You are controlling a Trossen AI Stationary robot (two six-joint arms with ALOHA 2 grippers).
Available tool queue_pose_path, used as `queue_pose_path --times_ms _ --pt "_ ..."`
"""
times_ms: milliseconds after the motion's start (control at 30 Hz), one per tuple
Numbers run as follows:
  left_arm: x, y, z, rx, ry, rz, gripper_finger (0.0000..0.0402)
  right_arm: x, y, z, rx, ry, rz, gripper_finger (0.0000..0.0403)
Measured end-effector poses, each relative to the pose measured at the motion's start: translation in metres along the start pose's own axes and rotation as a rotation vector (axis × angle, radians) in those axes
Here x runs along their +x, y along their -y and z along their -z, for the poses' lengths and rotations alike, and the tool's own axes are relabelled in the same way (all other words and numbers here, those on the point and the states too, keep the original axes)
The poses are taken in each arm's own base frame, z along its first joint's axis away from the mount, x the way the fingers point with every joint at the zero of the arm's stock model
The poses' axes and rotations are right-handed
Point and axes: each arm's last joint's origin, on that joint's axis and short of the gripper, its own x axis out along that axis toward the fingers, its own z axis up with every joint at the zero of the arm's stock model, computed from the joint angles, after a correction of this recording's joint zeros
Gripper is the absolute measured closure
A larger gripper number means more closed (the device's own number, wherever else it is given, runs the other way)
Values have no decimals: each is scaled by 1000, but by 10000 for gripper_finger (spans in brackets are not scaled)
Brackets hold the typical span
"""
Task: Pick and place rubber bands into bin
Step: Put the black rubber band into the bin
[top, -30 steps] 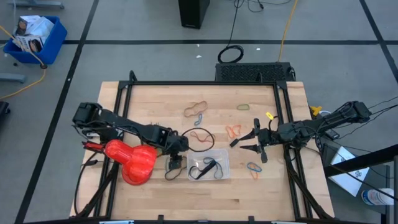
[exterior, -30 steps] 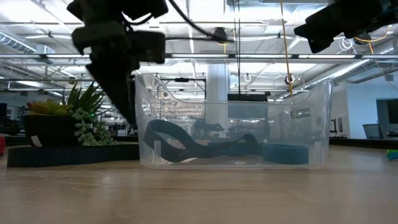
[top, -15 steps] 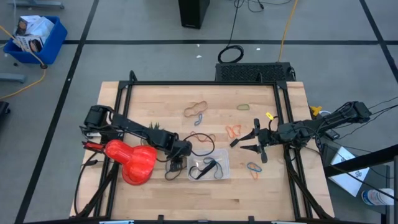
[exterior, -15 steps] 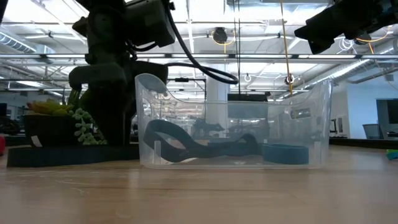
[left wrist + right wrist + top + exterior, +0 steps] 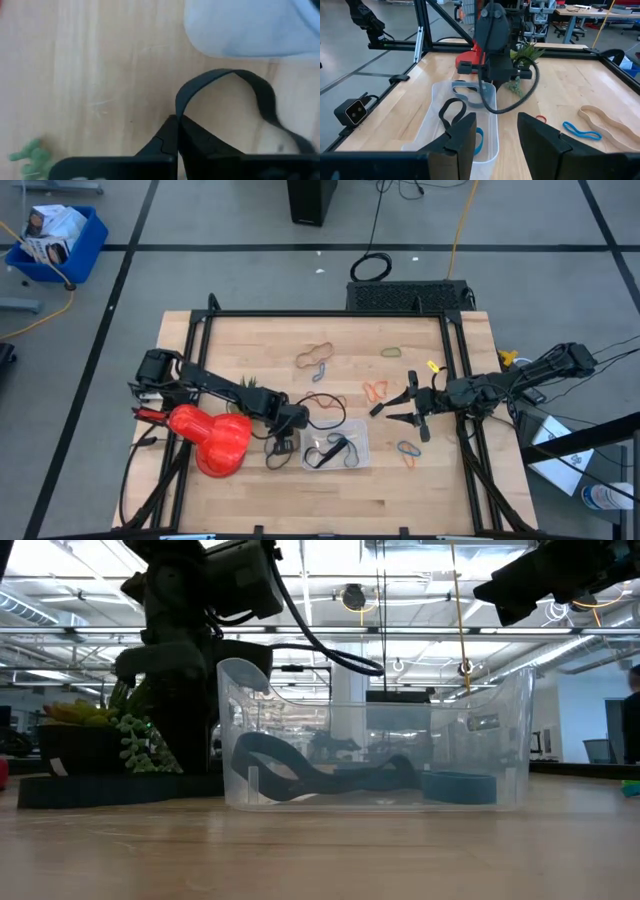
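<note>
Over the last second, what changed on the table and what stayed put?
The left gripper came down just outside the clear bin, and pinched shut on a black rubber band lying on the wood. The right gripper stayed open beside the orange rubber band; the bin and the bands inside kept their places.

Two dark, slender jointed robot arms with black cables looped along their links. The left arm (image 5: pixel 215 392) has a boxy black wrist block. The right arm (image 5: pixel 520 385) carries thin black cable bundles; its flat fingers (image 5: pixel 462 135) are matte black.
</note>
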Motion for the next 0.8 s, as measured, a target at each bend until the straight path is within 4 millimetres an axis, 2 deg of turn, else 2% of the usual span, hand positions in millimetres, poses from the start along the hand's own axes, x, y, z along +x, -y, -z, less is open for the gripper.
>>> queue_pose_path --times_ms 100,267,633,800 --pt "-9 -1 0 -11 -9 82 392 0 0 0 0 0 0 261" --pt "-45 -7 -5 -13 89 186 393 0 0 0 0 1 0 261" --pt "-137 -26 -3 -31 466 217 395 0 0 -1 7 7 0 261" --pt "-162 -33 -5 -67 623 241 391 0 0 -1 7 9 1 261"
